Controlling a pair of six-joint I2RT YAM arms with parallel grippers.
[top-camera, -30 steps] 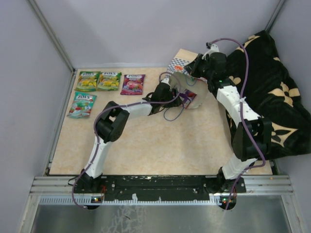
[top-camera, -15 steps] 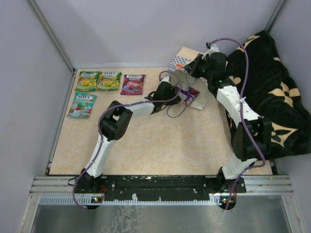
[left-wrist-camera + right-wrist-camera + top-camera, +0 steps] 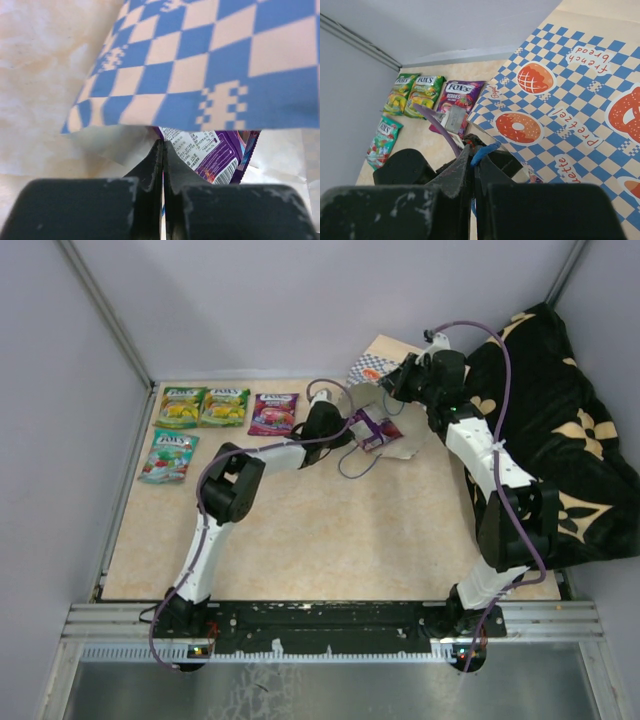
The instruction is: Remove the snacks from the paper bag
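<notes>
Snacks (image 3: 224, 407) are mostly out, judging by how things lie: four pouches rest flat on the table (image 3: 330, 530) at its far left, well apart from the paper bag (image 3: 580, 95). They are two green-yellow pouches (image 3: 181, 407) side by side, a berry pouch (image 3: 273, 413) just to their right, and a teal pouch (image 3: 168, 456) nearer the arms. A fifth one, the second purple pouch (image 3: 217, 152), is at the bag's mouth, part of it showing under the blue-checkered band and the rest hidden by the paper. The left gripper (image 3: 163, 145) is at that mouth with its jaws pressed together; the pouch's near corner runs into the fingertips, so it looks pinched there, though the contact itself is hard to make out. The right gripper (image 3: 472, 150) is clamped on the blue cord handle (image 3: 486, 148) at the far side of the bag, which seems to hold the opening up. What is left, as I read it, is to draw this purple pouch clear of the bag and set it down in the open middle of the table, apart from the others. Whether any more snacks lie deeper in the bag cannot be told, since no view looks far enough inside, so the bag may need another check afterwards
</notes>
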